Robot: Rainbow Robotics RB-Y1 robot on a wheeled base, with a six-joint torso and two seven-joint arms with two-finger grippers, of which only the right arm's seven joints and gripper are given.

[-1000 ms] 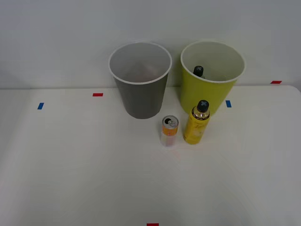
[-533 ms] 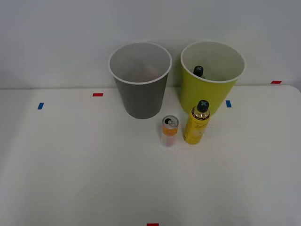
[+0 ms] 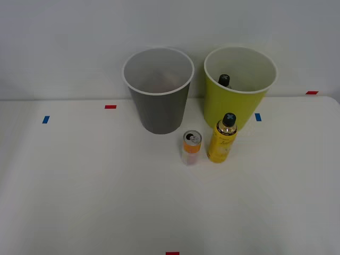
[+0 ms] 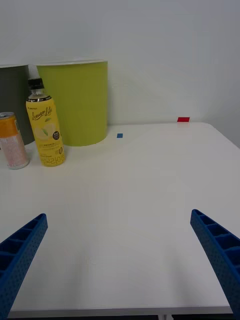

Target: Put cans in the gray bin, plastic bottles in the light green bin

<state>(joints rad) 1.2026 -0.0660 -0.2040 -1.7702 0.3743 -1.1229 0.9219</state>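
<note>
A slim orange and white can (image 3: 191, 147) stands upright on the white table, just in front of the gray bin (image 3: 158, 91). Right beside it stands a yellow plastic bottle (image 3: 222, 138) with a black cap, close in front of the light green bin (image 3: 239, 87). A second bottle's black cap (image 3: 224, 79) pokes up inside the light green bin. In the right wrist view the can (image 4: 12, 146), the bottle (image 4: 45, 124), the green bin (image 4: 75, 102) and the gray bin (image 4: 13, 102) stand far ahead of my right gripper (image 4: 120, 260), which is open and holds nothing.
Small red tape marks (image 3: 110, 107) and blue tape marks (image 3: 45, 119) dot the table (image 3: 95, 191). A wall rises directly behind both bins. The table's near edge (image 4: 120, 311) lies just below my fingers (image 4: 220, 252).
</note>
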